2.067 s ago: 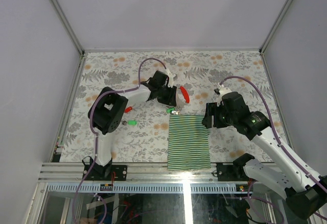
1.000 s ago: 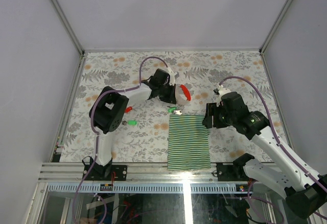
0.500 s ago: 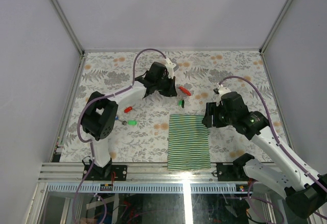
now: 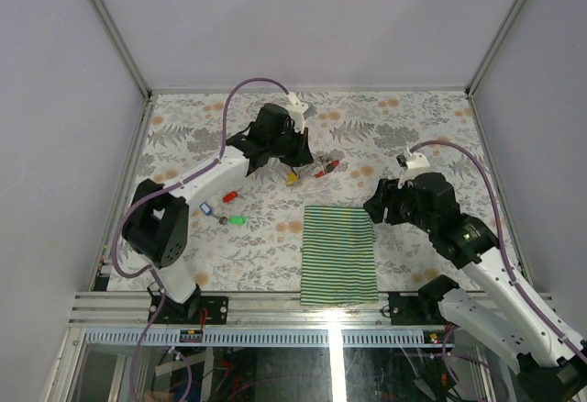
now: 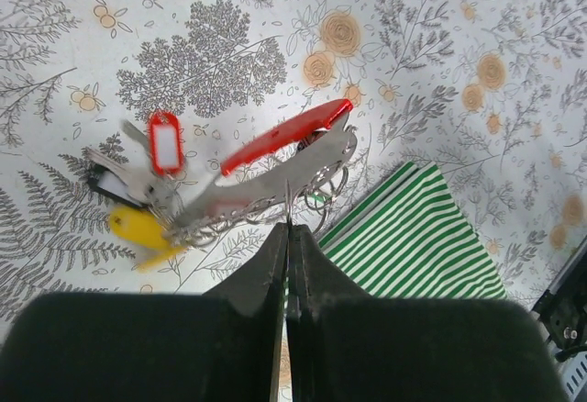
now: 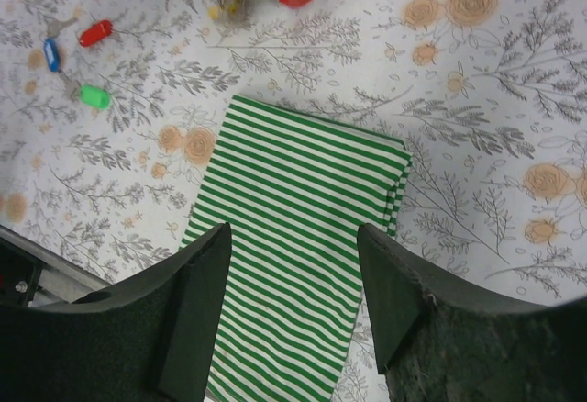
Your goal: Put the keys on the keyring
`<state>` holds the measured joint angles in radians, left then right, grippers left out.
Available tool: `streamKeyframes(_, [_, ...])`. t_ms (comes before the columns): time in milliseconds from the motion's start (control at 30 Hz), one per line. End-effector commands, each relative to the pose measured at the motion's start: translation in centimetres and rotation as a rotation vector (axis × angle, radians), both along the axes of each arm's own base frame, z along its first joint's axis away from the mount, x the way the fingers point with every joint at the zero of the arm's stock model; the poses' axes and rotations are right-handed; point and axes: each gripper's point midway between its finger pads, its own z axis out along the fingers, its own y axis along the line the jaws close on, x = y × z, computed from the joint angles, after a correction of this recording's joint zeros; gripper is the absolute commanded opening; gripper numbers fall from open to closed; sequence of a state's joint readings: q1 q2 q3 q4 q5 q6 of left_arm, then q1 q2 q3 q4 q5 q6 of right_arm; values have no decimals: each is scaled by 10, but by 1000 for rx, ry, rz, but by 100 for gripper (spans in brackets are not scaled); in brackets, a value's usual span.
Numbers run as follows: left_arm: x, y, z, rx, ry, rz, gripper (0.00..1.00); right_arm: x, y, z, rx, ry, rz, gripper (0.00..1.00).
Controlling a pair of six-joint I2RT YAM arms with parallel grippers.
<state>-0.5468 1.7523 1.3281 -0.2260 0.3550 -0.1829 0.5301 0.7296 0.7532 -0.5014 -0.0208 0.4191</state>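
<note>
The left hand point(image 5: 286, 231) clenches the keyring point(image 5: 266, 187), which dangles just past its tip

The table point(image 4: 413, 117) is covered edge to edge in a pale sheet printed with grey ferns, leaves and small orange flowers. 3 plain walls close it in: a back wall point(image 4: 303, 26), a left wall point(image 4: 55, 145) and a right wall point(image 4: 550, 127), all a flat pale lilac-grey. 2 slim aluminium posts stand at the far corners, the left post point(image 4: 111, 26) and the right post point(image 4: 501, 26). A ribbed aluminium rail point(image 4: 275, 303) runs along the near edge, with loose wires point(image 4: 238, 374) in the dark space below. The light is soft and even, with barely a shadow.
</note>
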Motion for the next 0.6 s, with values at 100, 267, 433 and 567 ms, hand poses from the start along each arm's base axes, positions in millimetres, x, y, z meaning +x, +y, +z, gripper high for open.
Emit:
streamKeyframes(100, [-12,1,44,-57,-74,35,0,6,13,31,79,-135,64,60])
streamKeyframes(267, [-27,3,68,-81,-97,55,0,3,19,47,98,-188,119,58])
streamKeyframes(433, [-42,6,96,-130,-109,85,0,3,19,78,124,-287,137,58])
streamKeyframes(567, [-59,6,121,-173,-124,107,0,-1,25,108,175,-355,179,59])
